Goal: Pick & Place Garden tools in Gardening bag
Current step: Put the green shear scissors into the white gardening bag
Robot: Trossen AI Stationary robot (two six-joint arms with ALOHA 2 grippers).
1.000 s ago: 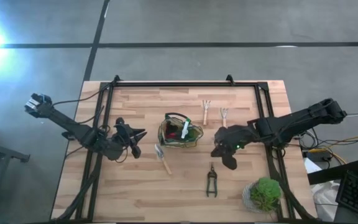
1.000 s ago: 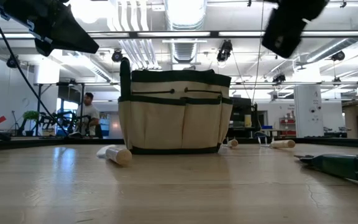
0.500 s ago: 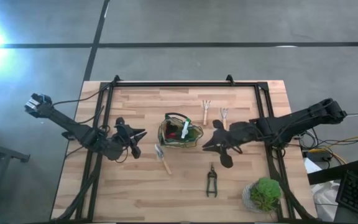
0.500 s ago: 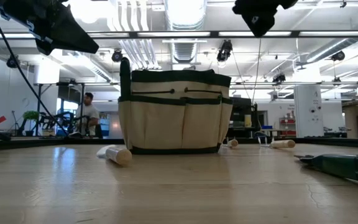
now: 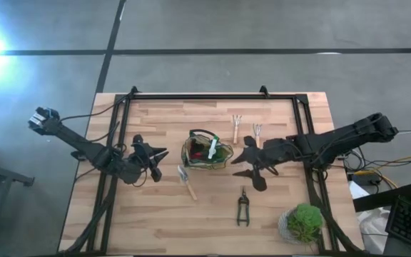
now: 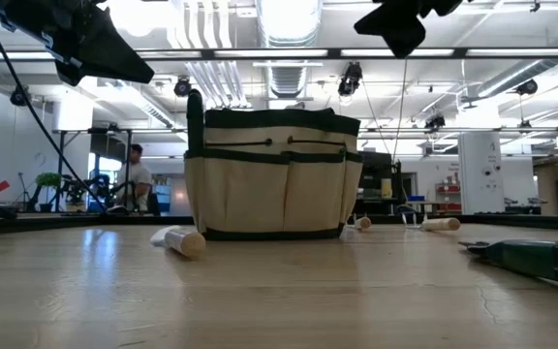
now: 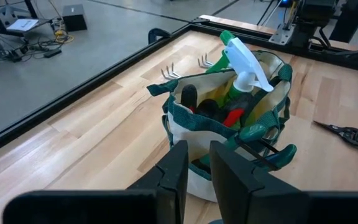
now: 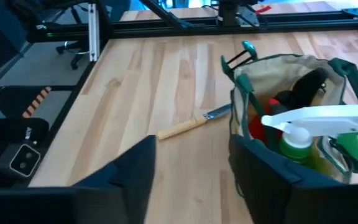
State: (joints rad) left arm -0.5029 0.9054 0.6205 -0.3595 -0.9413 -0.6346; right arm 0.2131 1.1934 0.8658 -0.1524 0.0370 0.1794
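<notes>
I have the light wooden table with its black frame (image 5: 155,214) under both arms, and the round olive-khaki fabric gardening bag with dark green trim (image 5: 207,153) stands near its middle, between my two claws. The bushy green potted plant (image 5: 304,223) sits at the corner well behind and to the side of my right claw (image 5: 242,161), which hangs above the table just beside the bag with its two fingers spread wide and nothing between them. From that wrist I look straight at the bag, and the green spray bottle with white top (image 8: 319,127) lies across its mouth beside a red-and-black tool (image 8: 278,109). My left claw (image 5: 160,154) waits on the far side of the bag, a little apart from it, with its fingers (image 7: 229,180) drawn close together around nothing, only a narrow gap between them. The wooden-handled metal trowel (image 5: 187,182) lies on the table between the bag and my left claw, nearer the bag. A pair of black pruners (image 5: 242,208) lies on the boards a short way from my right claw, towards the plant. Two small wooden-handled forks (image 5: 247,130) lie side by side on the opposite side of that claw, near the bag's rim.
</notes>
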